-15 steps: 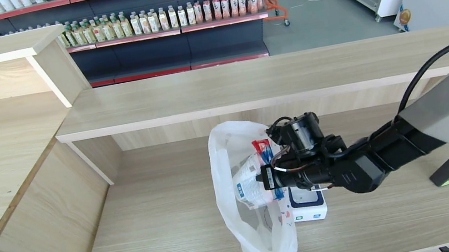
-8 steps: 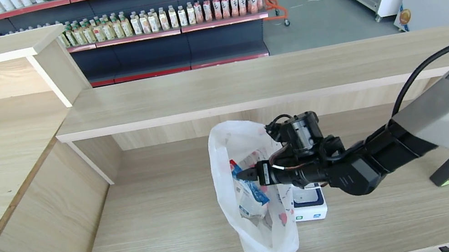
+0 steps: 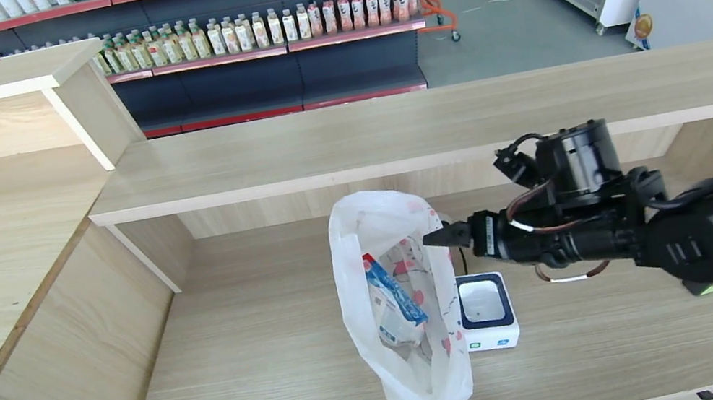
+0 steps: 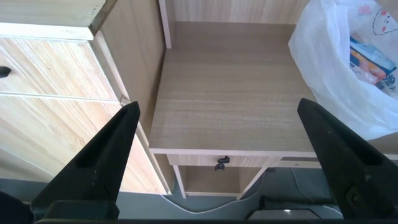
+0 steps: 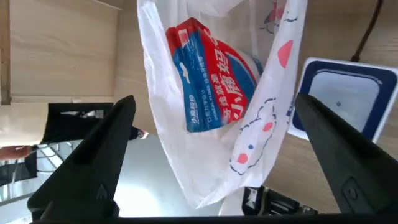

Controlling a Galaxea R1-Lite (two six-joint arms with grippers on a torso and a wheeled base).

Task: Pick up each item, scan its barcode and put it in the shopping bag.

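A white plastic shopping bag [image 3: 357, 280] stands open in the middle of the wooden counter [image 3: 248, 373]. Inside it lies a blue, red and white package [image 3: 395, 299]. My right gripper [image 3: 440, 237] hovers open and holds nothing, just right of the bag's upper rim and above the scanner. The right wrist view looks down on the package [image 5: 211, 74] in the bag [image 5: 273, 130], between the spread fingers of the right gripper [image 5: 217, 162]. My left gripper [image 4: 224, 155] is open and holds nothing, off the counter's front left edge, with the bag [image 4: 336, 87] off to one side.
A small white barcode scanner [image 3: 487, 309] with a dark window sits on the counter, touching the bag's right side. A dark bottle peeks out under my right arm. A raised ledge [image 3: 431, 124] runs behind the counter, with a side panel [image 3: 80, 337] on the left.
My right gripper let go of the package, which dropped into the bag. The arm then drew back out of the bag, to the right and upward, uncovering the scanner.
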